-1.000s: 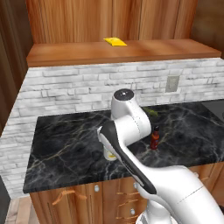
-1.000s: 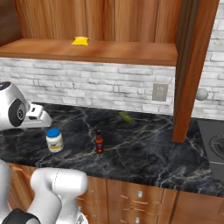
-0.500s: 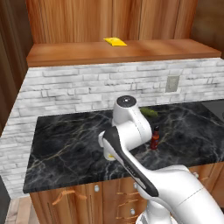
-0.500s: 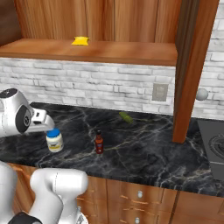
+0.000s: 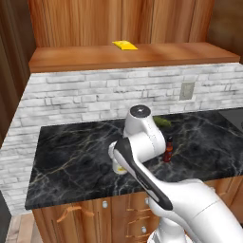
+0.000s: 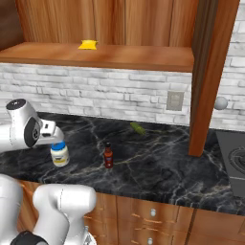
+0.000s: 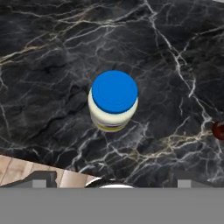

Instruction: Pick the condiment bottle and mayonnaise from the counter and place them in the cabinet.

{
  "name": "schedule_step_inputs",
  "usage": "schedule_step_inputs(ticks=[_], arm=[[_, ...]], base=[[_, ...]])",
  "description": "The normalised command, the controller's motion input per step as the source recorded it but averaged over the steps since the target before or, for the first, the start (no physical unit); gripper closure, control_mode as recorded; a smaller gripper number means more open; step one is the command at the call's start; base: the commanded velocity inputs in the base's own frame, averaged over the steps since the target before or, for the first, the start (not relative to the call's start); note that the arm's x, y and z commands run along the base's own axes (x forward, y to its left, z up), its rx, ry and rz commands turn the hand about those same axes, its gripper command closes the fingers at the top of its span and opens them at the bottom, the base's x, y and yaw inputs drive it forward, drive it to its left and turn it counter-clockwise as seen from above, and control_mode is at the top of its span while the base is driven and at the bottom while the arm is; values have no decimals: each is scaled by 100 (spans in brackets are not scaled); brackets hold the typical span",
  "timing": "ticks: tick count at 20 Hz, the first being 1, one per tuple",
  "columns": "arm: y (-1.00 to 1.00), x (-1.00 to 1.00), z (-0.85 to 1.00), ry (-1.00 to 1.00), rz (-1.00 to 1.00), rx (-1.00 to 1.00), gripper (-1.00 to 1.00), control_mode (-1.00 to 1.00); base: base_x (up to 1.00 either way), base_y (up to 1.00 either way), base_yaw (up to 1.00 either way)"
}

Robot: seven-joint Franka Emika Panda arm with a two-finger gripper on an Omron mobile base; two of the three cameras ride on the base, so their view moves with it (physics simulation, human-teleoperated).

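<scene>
Lowering toward mayonnaise (image 7: pixel 113 100) | closer than before | fingers (image 7: pixel 41 179) seemingly apart

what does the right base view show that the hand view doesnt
The right base view alone takes in the cabinet shelf with a yellow item on it, the brick wall with its outlet, a green item on the counter, and the whole condiment bottle standing upright. The hand view alone looks straight down on the mayonnaise, showing its round blue lid face-on, with the bottle cut off at the edge. Both show the mayonnaise on the black marble counter, with the bottle standing apart from it.
</scene>
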Motion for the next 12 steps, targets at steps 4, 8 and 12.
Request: schedule_step_inputs(ticks=[4,8,12], arm=[[-1,15,-9,0,0,6,-100,-100],[0,6,-19,0,0,10,-100,-100],[0,8,-24,0,0,3,-100,-100]], base=[[0,0,0],[0,0,0],[0,0,0]])
